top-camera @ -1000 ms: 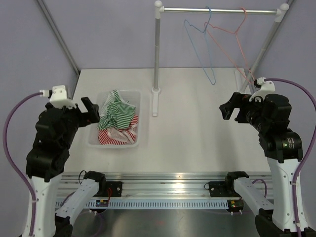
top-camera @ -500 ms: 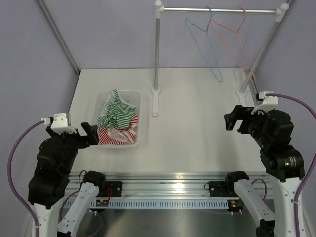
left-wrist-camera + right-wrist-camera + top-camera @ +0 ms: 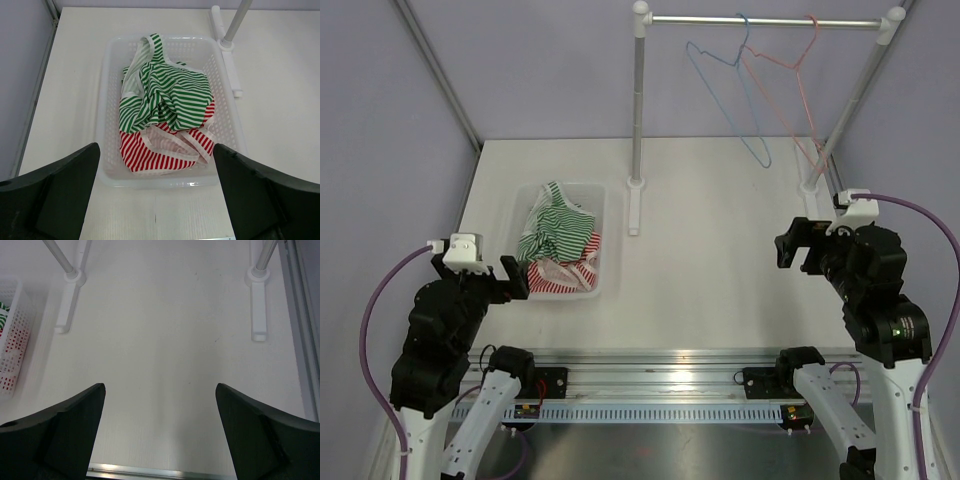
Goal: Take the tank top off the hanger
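The green-striped tank top [image 3: 170, 97] lay crumpled in the basket [image 3: 103, 125] on the left of the table [image 3: 720, 250], atop a red-striped one [image 3: 150, 152]. The blue hanger [image 3: 720, 98] and red hanger [image 3: 780, 113] on the rail [image 3: 760, 20] carried nothing. The heap sat directly ahead of the nearer left end effector [image 3: 156, 180], whose fingers were spread and empty. The right end effector [image 3: 160, 410] was likewise apart, well away. Removal looked finished.

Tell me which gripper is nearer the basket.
Left. The left gripper hangs by the near-left corner of the basket; the right gripper is across the table, well to the basket's right.
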